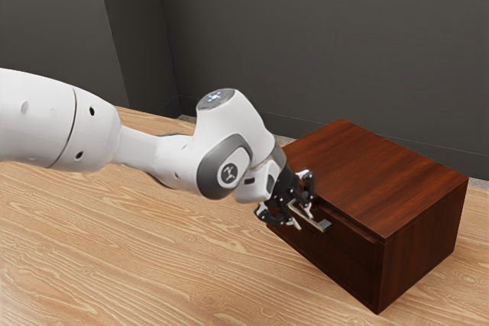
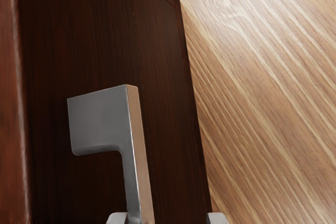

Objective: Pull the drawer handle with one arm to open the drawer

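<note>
**Handle** (image 1: 315,221): a silver, square-cornered bar high on the front of the box (image 1: 374,173), toward the end of that face nearer the arm. In the wrist view the handle (image 2: 105,119) has one foot fixed to the dark front panel, and its bar runs toward my hand.

**Drawer** (image 1: 340,261): the box's front face, in the same dark wood as the rest. I cannot tell whether it stands out from the box.

**Jaws**: black, at the handle, standing apart with the bar between them. In the wrist view one fingertip (image 2: 116,217) sits just beside the bar. The other is off it, with panel showing in the gap, so I read them as not clamped.

**Arm** (image 1: 153,150): white, reaching to the box front from the exterior view's left, its wrist tilted down toward the handle.

**Surroundings**: the box rests on a light wood bench (image 1: 114,250), and a grey wall (image 1: 344,36) stands behind the box.
</note>
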Action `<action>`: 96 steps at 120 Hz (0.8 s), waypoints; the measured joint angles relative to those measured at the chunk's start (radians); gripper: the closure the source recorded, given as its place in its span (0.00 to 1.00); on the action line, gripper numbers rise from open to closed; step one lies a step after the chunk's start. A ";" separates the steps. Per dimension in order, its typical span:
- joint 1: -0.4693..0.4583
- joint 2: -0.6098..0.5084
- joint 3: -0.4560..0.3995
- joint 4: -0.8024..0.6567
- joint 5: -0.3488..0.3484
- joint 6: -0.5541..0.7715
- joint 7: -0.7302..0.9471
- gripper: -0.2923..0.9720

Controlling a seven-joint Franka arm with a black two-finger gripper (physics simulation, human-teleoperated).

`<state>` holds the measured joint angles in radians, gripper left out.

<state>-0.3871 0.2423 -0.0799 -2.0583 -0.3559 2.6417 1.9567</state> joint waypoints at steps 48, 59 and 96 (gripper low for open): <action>0.009 -0.212 0.006 -0.244 -0.013 0.004 0.026 0.80; 0.004 -0.256 0.008 -0.295 -0.015 0.005 0.031 0.81; 0.009 -0.413 0.010 -0.470 -0.020 0.007 0.046 0.82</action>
<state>-0.3778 -0.1707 -0.0700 -2.5285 -0.3754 2.6483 2.0023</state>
